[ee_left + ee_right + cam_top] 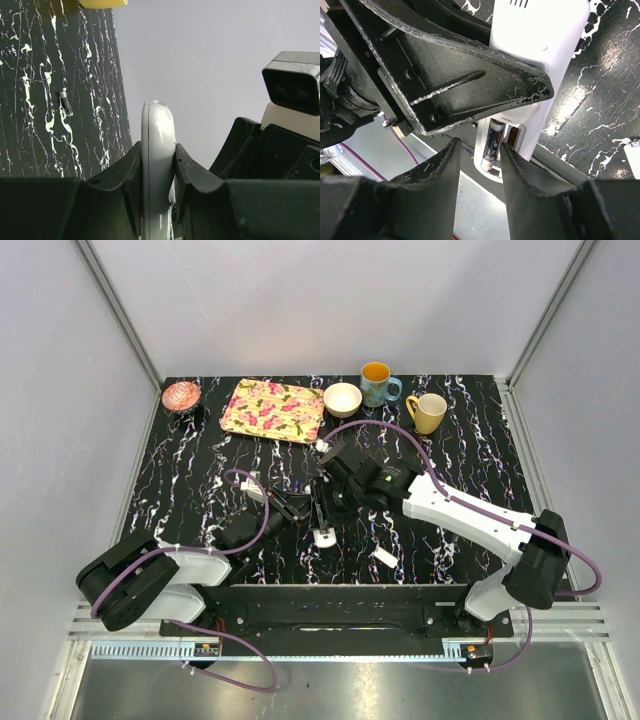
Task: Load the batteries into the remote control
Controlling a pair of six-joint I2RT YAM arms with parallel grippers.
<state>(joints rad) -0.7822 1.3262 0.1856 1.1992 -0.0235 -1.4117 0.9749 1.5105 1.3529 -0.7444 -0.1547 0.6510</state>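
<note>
My left gripper (300, 508) is shut on the white remote control (322, 532) and holds it roughly flat above the table; in the left wrist view its fingers (132, 175) clamp the remote's (157, 125) front and back. In the right wrist view the remote (540, 45) shows its open compartment with one battery (492, 142) seated in it. My right gripper (480, 155) is open, its fingertips just in front of that battery, not clamping it. It is next to the remote in the top view (328, 500). A second battery (65, 103) lies loose on the table.
A small white cover piece (385, 557) lies on the black marbled table near the front. At the back stand a pink bowl (181, 396), a floral tray (272, 410), a white bowl (343, 399), a blue mug (377, 384) and a yellow mug (428, 412).
</note>
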